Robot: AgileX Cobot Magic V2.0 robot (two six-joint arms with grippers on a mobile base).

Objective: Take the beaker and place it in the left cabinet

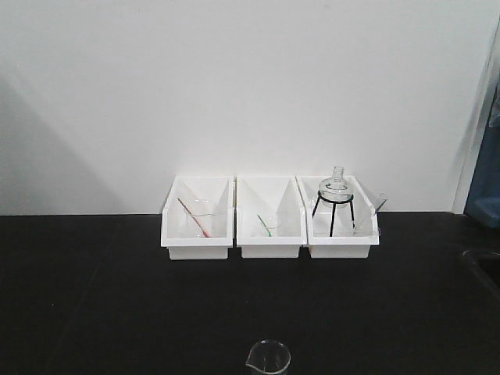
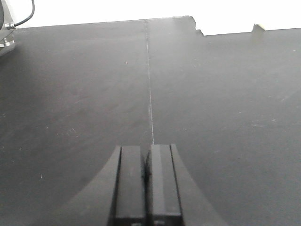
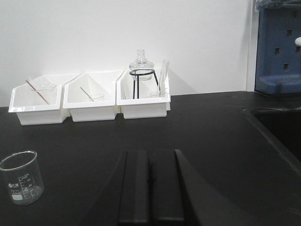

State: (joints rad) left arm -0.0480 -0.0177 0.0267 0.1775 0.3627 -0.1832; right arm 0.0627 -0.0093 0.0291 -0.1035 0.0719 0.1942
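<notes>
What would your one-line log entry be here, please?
beaker: upright on bench | left gripper: shut | right gripper: shut | left cabinet: not in view

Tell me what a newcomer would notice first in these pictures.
The row of white bins stands out most, bright against the black bench at the wall. In the rightmost one, a round glass flask sits on a black tripod. Nearer the robot, a clear beaker stands alone and upright on the bench, apart from everything else.
</notes>
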